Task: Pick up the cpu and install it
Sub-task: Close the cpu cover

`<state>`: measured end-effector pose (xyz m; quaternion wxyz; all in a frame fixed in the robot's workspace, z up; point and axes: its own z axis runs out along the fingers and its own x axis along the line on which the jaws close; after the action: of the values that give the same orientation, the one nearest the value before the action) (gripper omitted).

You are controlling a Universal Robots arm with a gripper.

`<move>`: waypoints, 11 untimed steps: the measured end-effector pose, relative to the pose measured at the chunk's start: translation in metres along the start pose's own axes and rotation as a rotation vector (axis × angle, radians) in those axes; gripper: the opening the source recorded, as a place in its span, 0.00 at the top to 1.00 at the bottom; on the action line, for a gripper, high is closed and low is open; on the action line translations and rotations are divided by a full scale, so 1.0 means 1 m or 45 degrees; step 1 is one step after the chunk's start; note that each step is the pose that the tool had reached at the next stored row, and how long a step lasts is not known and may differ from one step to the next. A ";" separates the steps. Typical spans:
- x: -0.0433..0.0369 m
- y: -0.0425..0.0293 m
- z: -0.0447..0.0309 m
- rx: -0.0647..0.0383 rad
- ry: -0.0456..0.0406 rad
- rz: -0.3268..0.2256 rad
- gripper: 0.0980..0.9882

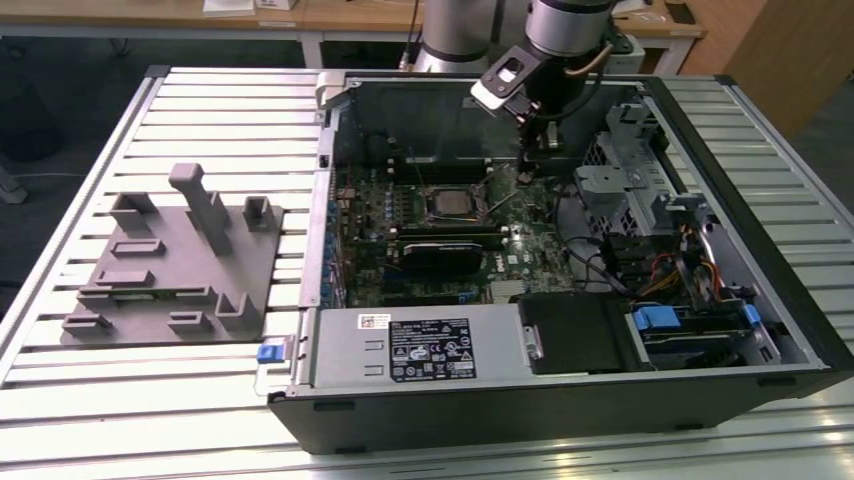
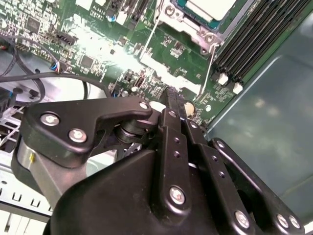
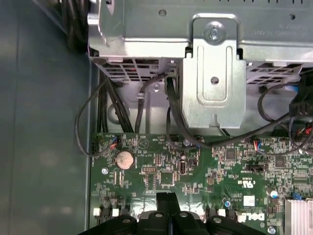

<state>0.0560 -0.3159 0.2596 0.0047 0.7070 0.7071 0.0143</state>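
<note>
1. Blocks of grey plastic (image 1: 174, 265) are standing at the exterior view's left.
2. Pale silvery square cpu (image 2: 211, 6) is sitting in its metal-framed socket (image 2: 188, 24), seemingly already seated.
3. Black gripper (image 2: 172, 94) is hovering just beside, fingers pinched together on nothing.

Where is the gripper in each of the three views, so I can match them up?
Exterior view: gripper inside the open case, above the motherboard.
Second wrist view: gripper over the motherboard, near the socket.
First wrist view: gripper over the motherboard, near the coin cell.
Shared landmark: the motherboard.
</note>
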 end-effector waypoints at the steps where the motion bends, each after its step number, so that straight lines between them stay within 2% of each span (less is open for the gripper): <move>1: 0.0000 0.0011 0.0001 0.000 0.000 0.000 0.99; 6: 0.0000 0.0029 0.0015 0.000 0.000 0.000 0.99; 11: -0.0001 0.0032 0.0073 0.000 0.000 0.000 0.99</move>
<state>0.0594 -0.3158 0.2524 0.0047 0.7070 0.7071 0.0143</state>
